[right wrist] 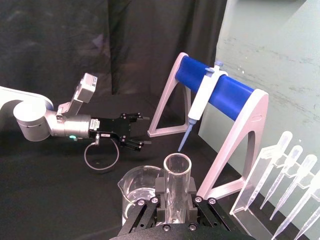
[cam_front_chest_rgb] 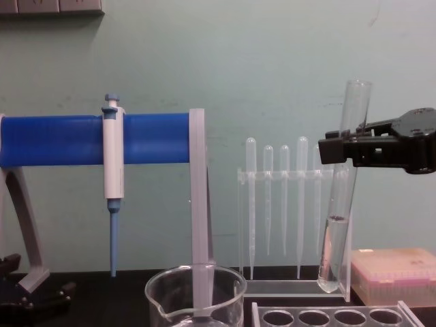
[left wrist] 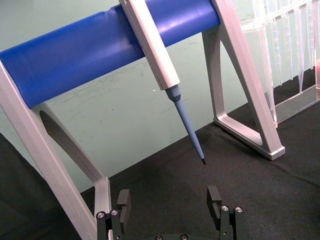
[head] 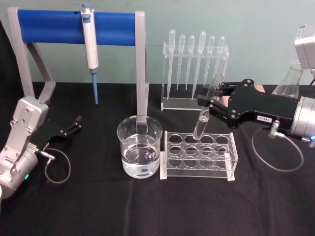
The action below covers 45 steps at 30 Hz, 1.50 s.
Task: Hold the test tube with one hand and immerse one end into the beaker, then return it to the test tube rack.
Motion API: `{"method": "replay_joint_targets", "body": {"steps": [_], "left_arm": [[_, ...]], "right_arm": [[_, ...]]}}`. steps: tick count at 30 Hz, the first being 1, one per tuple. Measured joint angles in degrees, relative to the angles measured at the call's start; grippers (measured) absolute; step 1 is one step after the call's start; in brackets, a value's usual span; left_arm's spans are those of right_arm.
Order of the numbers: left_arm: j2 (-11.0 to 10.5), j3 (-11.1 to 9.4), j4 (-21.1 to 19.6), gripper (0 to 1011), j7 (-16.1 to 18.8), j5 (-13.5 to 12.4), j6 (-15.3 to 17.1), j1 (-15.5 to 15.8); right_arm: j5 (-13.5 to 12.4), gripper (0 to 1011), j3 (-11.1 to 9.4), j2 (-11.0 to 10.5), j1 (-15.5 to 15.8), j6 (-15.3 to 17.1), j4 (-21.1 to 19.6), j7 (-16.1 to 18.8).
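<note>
The black, flat-jawed right gripper (head: pixel 207 105) pinches a long clear glass test tube (head: pixel 201 124) by its upper part, the jaws pressed against the glass on either side. The test tube leans, mouth up, with its rounded end over the back row of the clear acrylic rack (head: pixel 232 158) with round holes.

From the side, the chest view shows that end hanging just above the rack, seemingly not inside any hole, with a little clear liquid in its lower part. The right wrist view looks into the open mouth between the pads (right wrist: pixel 161 191). The wide clear glass beaker (head: pixel 125 157), part-filled with water, stands just left of the rack.

The black left gripper (head: pixel 75 125) sits low at the table's left, jaws spread wide on nothing. Its wrist view faces a white, blue-tipped pipettor (left wrist: pixel 155 50) hanging on a blue-barred stand (left wrist: pixel 75 55).
</note>
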<state>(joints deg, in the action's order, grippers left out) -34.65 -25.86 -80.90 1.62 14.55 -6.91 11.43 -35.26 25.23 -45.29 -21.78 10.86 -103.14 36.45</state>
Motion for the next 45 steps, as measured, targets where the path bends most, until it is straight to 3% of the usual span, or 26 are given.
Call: {"method": "replay_joint_targets", "body": {"steps": [45], "left_arm": [[0.00, 0.00, 0.00, 1000, 0.00, 0.00, 0.00, 0.00]], "right_arm": [[-0.08, 224, 0.06, 0.03, -0.90, -0.01, -0.38, 0.01]]}}
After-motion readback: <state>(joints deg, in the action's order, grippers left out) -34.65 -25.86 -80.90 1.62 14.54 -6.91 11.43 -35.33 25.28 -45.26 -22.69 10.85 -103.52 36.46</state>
